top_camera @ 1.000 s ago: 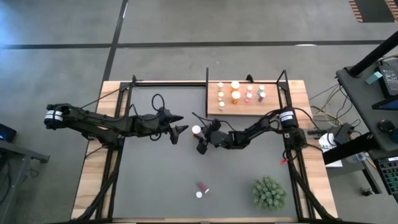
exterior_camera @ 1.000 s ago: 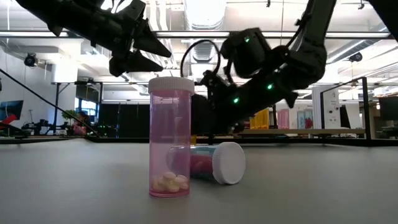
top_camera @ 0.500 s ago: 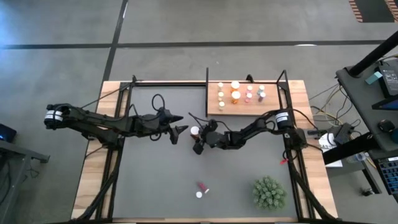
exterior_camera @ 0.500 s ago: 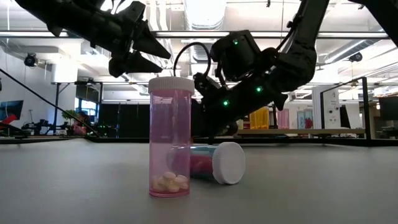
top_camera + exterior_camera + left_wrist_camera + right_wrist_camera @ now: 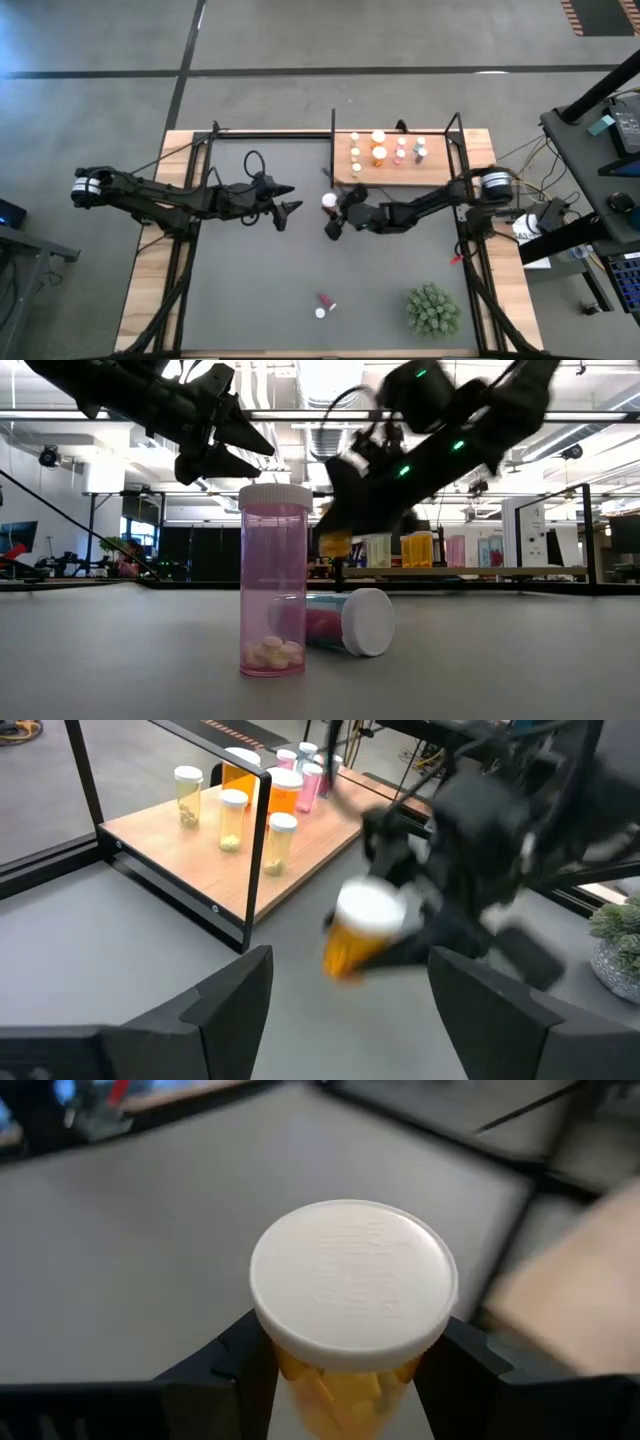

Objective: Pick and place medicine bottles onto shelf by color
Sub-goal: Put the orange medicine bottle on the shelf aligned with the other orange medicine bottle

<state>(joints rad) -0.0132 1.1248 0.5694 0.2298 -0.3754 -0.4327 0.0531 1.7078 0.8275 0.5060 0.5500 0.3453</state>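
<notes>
My right gripper (image 5: 334, 214) is shut on an orange bottle with a white cap (image 5: 328, 201) over the dark mat, just off the near left corner of the wooden shelf (image 5: 437, 172). The bottle also shows in the right wrist view (image 5: 352, 1290) and the left wrist view (image 5: 358, 934). Several bottles stand upright on the shelf. My left gripper (image 5: 287, 199) is open and empty, to the left of the orange bottle. A pink bottle (image 5: 275, 580) stands upright near the front edge, and a second one (image 5: 345, 622) lies on its side beside it. My right gripper pinches the bottle's orange body just below the cap (image 5: 340, 1380) between its two fingers (image 5: 228, 1362), one on either side. The fingers come from the table's right, slanting down. The bottle is tilted, cap uppermost, and lifted clear of the mat (image 5: 335, 545).
A green spiky plant (image 5: 432, 310) stands at the near right of the mat. The shelf's black frame posts (image 5: 262, 850) rise at its corners. Open mat (image 5: 240, 280) lies on the near left.
My right gripper has risen and gone toward the table's far right, toward the shelf, taking the orange bottle with it; the bottle now hangs clear of the mat.
</notes>
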